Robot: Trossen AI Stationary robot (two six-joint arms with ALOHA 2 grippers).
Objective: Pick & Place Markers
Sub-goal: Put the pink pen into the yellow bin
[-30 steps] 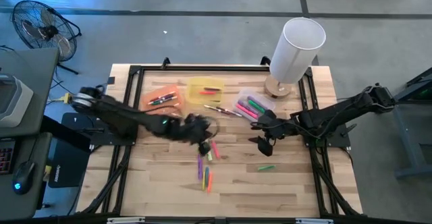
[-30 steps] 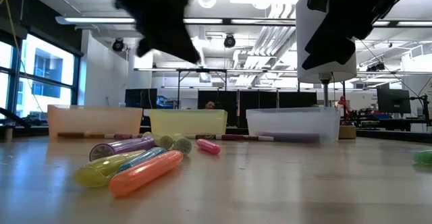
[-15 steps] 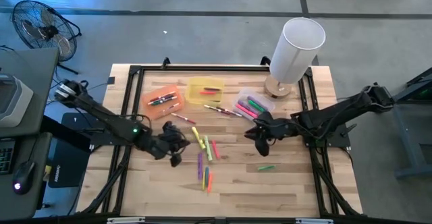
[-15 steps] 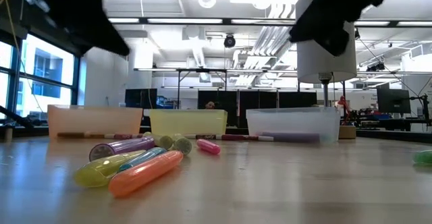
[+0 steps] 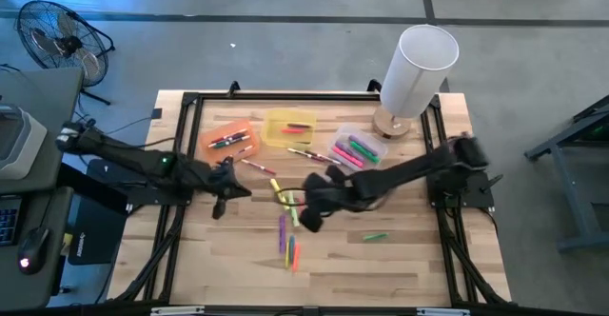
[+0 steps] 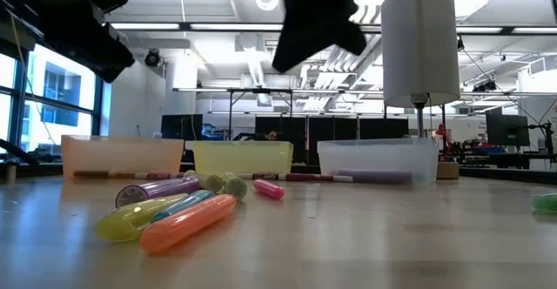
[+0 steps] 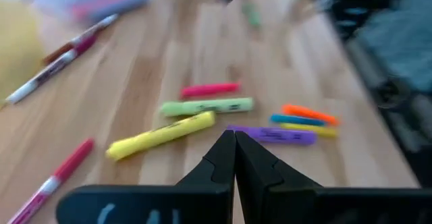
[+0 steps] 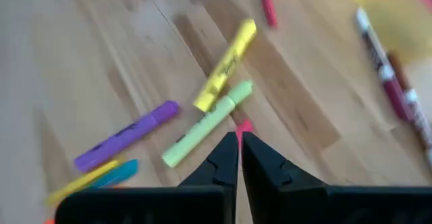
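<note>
High view: right pincer [image 5: 306, 208], fingers pressed together and empty, hangs over the loose markers [image 5: 288, 223] clustered mid-surface [image 5: 409, 259]. Left pincer [image 5: 221, 183], likewise closed, waits nearby. Descending unopened would likely scatter the touching yellow [image 8: 226, 65] and green [image 8: 206, 124] markers.

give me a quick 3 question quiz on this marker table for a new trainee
1. True or false: the right gripper is over the loose markers in the middle of the table.
2. Which bin holds only a few markers by the high view? A) the orange bin B) a blue bin C) a black bin
3. Fill in: the lone green marker lies on the ____, apart from the cluster.

Key
1. True. The left gripper is off to the cluster's left side. Both wrist views show fingers closed with nothing between them.
2. A
3. Table
</note>
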